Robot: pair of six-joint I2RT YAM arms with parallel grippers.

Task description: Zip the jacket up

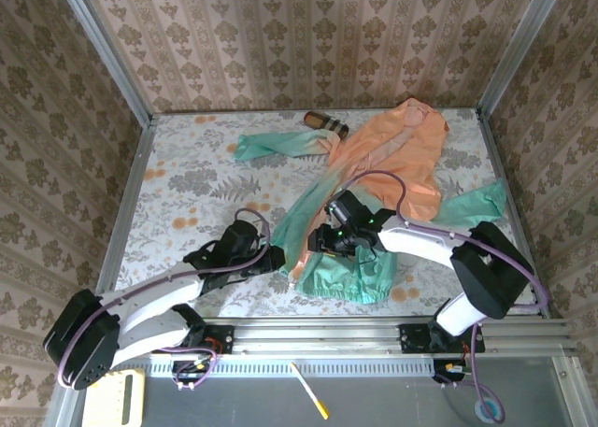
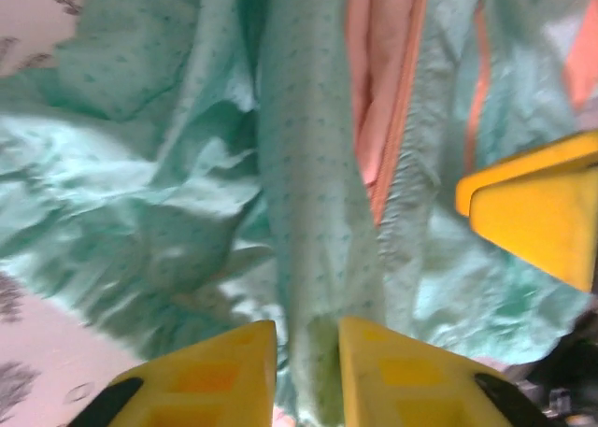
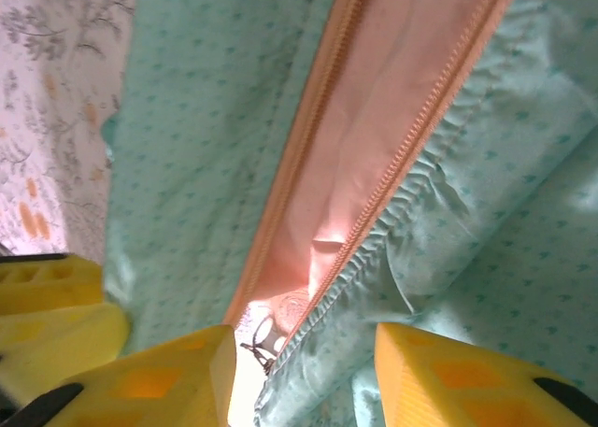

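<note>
The left tool has its fingers slightly apart with a green hem fold between them; I cannot tell whether it grips. The right tool is spread, straddling the open zipper at its bottom end. From overhead, the jacket sprawls over the middle and right of the surface.

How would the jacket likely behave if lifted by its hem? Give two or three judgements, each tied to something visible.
Probably floppy: the jacket lies crumpled, its hem in soft folds, so it would likely drape and sag. Likely light, since the fabric looks thin. Its sheen suggests it may slip; the zipper edge seems a firmer hold.
</note>
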